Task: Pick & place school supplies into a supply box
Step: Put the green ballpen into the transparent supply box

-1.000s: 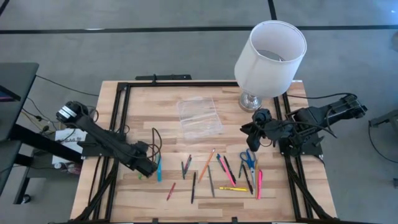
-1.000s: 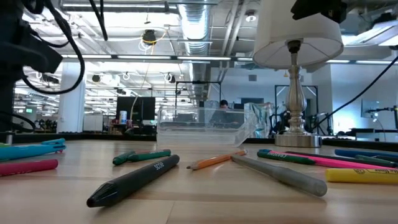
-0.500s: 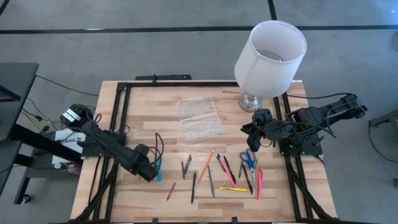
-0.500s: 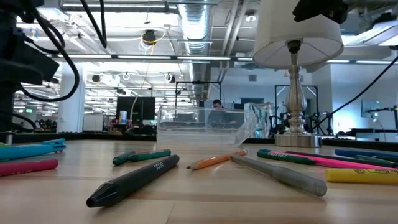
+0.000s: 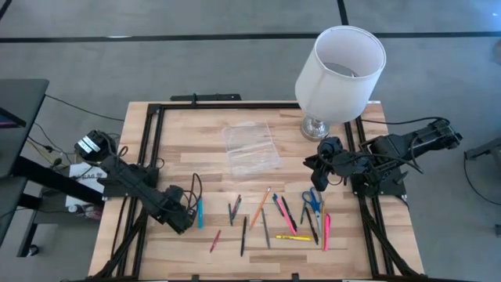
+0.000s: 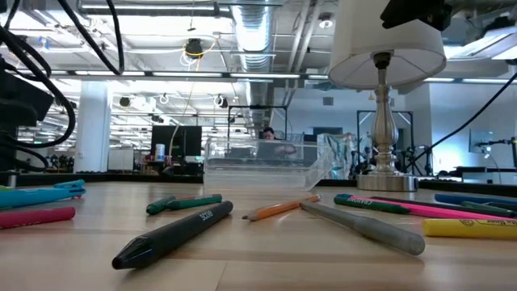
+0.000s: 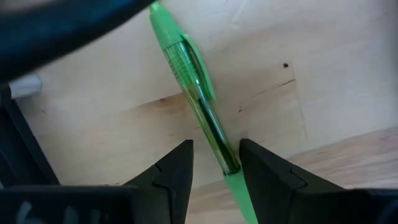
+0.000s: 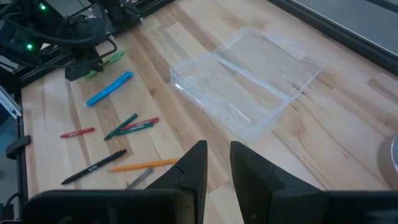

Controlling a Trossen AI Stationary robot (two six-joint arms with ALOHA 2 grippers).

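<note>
High view from above shows a wooden table with a clear, shallow supply box lying open near its middle, and a scatter of pens, pencils and markers spread along the near side, with blue-handled scissors toward the right. The left gripper is low at the table's left edge, beside a blue marker. Its wrist view shows a translucent green pen lying flat on the wood, its lower end running between the two dark fingers, which stand a little apart on either side of the barrel and do not yet look pressed onto it. Judging from this, the step in hand is picking up the green pen: the fingers would do best to settle down squarely across the barrel before closing, since a thin round pen can roll or pivot out of a grip taken near its end. The left arm reaches forward and inward from the left rail, stretched out low, wrist tipped down at the table. The right gripper waits above the table's right side near the white lamp, fingers slightly parted and holding nothing.
</note>
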